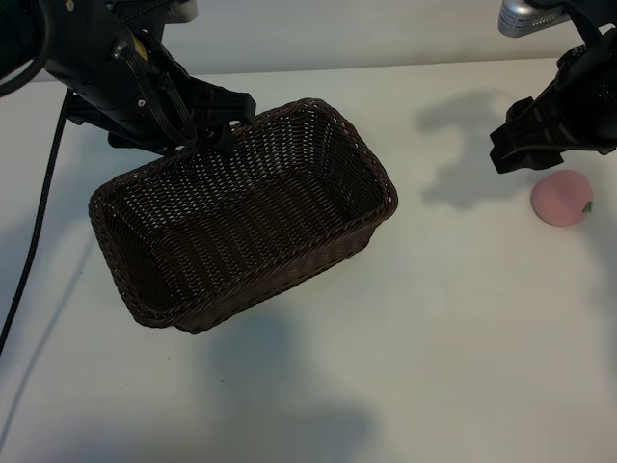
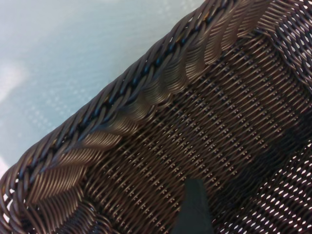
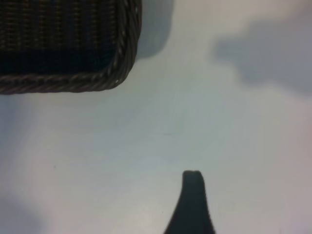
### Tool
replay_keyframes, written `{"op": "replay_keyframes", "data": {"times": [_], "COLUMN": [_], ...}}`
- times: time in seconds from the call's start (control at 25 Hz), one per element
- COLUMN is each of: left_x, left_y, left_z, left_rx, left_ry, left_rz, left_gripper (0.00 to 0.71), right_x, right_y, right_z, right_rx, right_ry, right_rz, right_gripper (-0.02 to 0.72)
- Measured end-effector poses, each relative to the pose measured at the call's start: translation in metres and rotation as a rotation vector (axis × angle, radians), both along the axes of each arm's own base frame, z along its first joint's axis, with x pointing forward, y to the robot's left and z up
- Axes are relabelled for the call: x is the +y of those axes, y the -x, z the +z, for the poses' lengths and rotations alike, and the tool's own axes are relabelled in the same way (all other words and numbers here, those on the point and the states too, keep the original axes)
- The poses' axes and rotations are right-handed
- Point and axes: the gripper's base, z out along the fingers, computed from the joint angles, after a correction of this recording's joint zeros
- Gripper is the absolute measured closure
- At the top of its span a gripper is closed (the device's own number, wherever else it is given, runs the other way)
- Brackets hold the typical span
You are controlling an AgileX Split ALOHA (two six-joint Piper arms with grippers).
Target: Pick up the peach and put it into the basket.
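- Spreading under everything is the white table (image 1: 463,367), bare between the two arms, which gives each of them room to work from its own side
- The basket (image 1: 241,217) is the biggest thing on it, a dark brown wicker tub sitting left of centre and turned at a slant; nothing lies inside it, so the task is at its start, as I judge it
- The left gripper (image 1: 214,123) sits at the basket's far rim, pointing steeply down; its jaws stand wide, and the left wrist view shows one dark finger (image 2: 194,207) over the inner weave just inside the braided rim (image 2: 146,92), so it looks placed to steady or hold that edge, though I cannot tell whether it touches
- The right gripper (image 1: 525,145) hangs over the table near the right edge, jaws wide apart and holding nothing; it is just beside the fruit but not over it, likely lined up for a reach
- The peach (image 1: 562,199) is the smallest thing, pale pink with a green leaf mark, resting on the table well apart from the basket, just below the right gripper in the exterior view and untouched
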Motion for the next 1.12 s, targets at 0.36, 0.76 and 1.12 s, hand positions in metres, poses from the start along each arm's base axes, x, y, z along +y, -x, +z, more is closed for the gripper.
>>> {"op": "replay_keyframes", "data": {"times": [0.36, 0.76, 1.12], "left_x": [-0.0001, -0.0002, -0.0014], "left_y": [-0.0001, 0.0000, -0.0029], "left_z": [0.0000, 0.0000, 0.0013], "left_rx": [-0.001, 0.000, -0.034], "left_ry": [0.001, 0.003, 0.017], "left_rz": [0.000, 0.001, 0.003], "left_gripper": [0.122, 0.122, 0.122], "right_x": [0.0000, 0.0000, 0.0000], "right_y": [0.0000, -0.0006, -0.0019], "right_z": [0.0000, 0.0003, 0.0008], "right_rx": [0.000, -0.007, -0.022], "right_ry": [0.000, -0.001, -0.003], "right_rz": [0.000, -0.002, -0.006], "right_gripper": [0.122, 0.122, 0.122]}}
